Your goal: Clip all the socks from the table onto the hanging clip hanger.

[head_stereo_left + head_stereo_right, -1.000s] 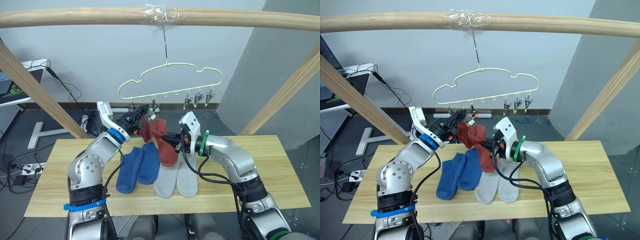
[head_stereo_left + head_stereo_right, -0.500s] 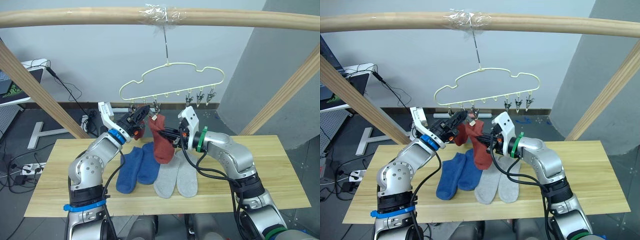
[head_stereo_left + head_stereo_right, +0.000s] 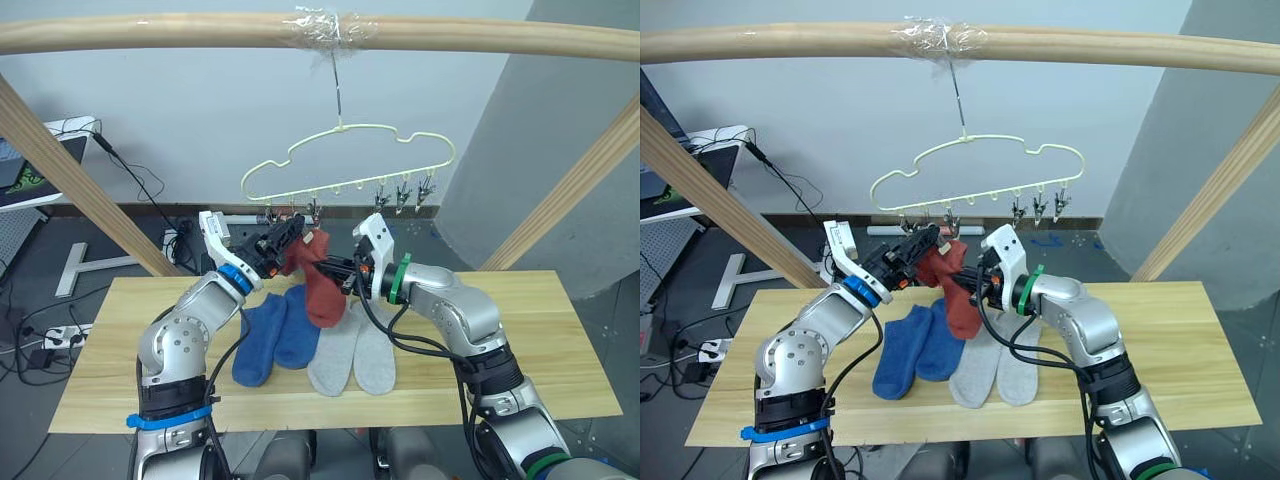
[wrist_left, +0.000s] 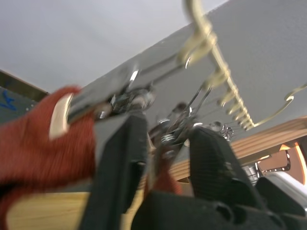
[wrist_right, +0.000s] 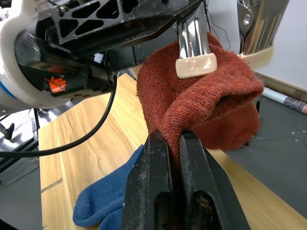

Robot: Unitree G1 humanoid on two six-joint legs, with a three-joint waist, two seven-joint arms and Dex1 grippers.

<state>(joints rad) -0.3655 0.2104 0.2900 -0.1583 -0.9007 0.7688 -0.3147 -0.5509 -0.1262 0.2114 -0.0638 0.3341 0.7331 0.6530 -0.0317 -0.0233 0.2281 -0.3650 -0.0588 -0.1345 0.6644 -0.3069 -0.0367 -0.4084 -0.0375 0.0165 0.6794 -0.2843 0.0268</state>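
- Hanger (image 3: 350, 160) hangs by its hook from the beam (image 3: 150, 33), above the far edge of the table (image 3: 560, 350).
- Right gripper (image 5: 175, 143) is clenched on a red sock (image 5: 201, 103), lifted up to the hanger's clips.
- Left gripper (image 4: 165, 139) straddles a metal clip (image 4: 172, 129); its fingers are spread on either side of it.
- Two blue socks (image 3: 270, 335) and two grey socks (image 3: 352, 355) lie side by side on the table.
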